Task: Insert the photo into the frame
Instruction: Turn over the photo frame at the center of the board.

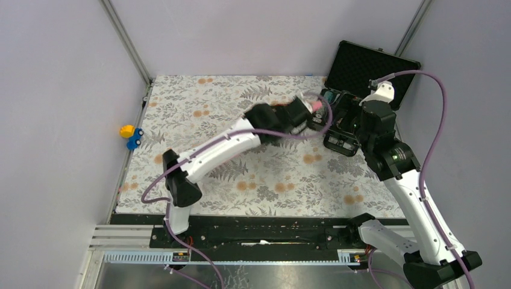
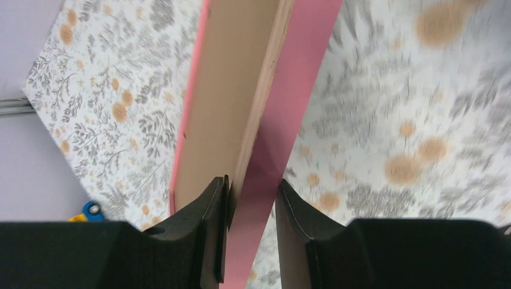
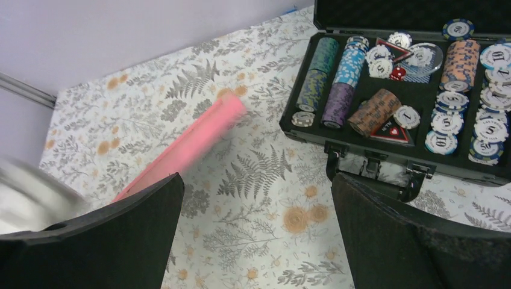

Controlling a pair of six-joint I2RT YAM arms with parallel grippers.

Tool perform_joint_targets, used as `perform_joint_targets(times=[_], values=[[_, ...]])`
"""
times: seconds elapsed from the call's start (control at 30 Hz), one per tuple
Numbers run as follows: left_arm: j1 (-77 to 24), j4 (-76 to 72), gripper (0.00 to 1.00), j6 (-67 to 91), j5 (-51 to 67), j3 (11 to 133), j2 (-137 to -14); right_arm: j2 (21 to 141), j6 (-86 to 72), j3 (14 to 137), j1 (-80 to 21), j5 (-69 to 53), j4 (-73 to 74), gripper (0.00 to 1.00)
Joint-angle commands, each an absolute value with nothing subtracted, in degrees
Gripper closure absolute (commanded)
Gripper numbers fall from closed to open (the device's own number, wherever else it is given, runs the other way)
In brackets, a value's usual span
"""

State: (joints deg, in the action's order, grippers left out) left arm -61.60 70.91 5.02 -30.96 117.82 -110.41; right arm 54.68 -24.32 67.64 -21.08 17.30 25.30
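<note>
We are seeing our left claw (image 2: 250,226) pinching the frame (image 2: 301,90) edge-on, its fingers narrowed against the pink rim and the brown board (image 2: 232,78). The overhead view is showing only a pink sliver there. Our right claw (image 3: 253,241) is gaping wide, holding nothing, with the frame blurred at its 10 o'clock and the black case (image 3: 361,158) of poker chips (image 3: 337,72) at 1 o'clock. From above, the left arm is stretching toward the worktop's (image 1: 199,102) 1 o'clock, and the right arm is bending over the case.
</note>
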Motion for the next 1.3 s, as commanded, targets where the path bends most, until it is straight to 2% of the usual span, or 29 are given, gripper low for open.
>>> perform_joint_targets(times=[0.0, 0.23, 0.43, 0.57, 0.87, 1.07, 1.27], values=[[-54.29, 67.49, 1.0, 13.46, -26.16, 131.45, -108.06, 54.47, -22.68, 69.3, -21.42, 20.66, 28.47, 0.0], [-46.0, 67.69, 1.0, 15.13, -19.14, 135.8, -108.06, 56.13, -24.57, 69.92, -21.36, 23.66, 28.19, 0.0], [-35.44, 62.75, 1.0, 18.19, -6.34, 132.95, -105.94, 59.94, -25.01, 67.78, -21.32, 16.93, 25.18, 0.0], [-25.07, 56.91, 1.0, 20.97, 4.26, 126.2, -102.36, 63.44, -24.9, 66.28, -21.37, 12.49, 22.12, 0.0], [-1.77, 50.4, 1.0, 25.43, 22.75, 119.12, -99.34, 78.63, -27.81, 68.88, -21.38, 3.36, 13.84, 0.0], [9.44, 40.83, 1.0, 29.7, 33.09, 103.81, -94.94, 89.7, -28.91, 72.36, -21.39, -2.01, 2.85, 0.0], [15.41, 29.02, 1.0, 34.86, 35.61, 84.04, -87.79, 98.28, -27.22, 76.46, -21.42, -4.05, -2.32, 0.0]])
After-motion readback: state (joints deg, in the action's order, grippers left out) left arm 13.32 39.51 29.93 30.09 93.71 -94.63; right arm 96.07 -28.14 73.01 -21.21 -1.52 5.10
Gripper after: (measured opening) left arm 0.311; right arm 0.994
